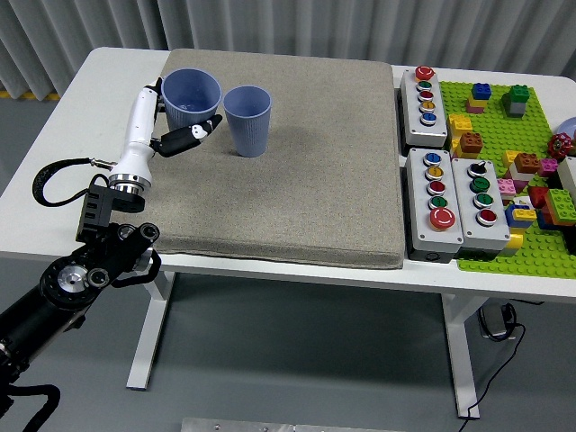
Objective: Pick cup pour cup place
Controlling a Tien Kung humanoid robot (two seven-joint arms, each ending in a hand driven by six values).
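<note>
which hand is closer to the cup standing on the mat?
Left. The left hand holds the other cup just to the left of the standing cup, which sits untouched on the grey mat. The right hand is not in view.

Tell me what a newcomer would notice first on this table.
First, the left hand holding a blue cup over the far left of the grey mat, close beside a second blue cup standing upright. Next, at the right, the grey button boxes and a green baseplate crowded with coloured bricks.
</note>
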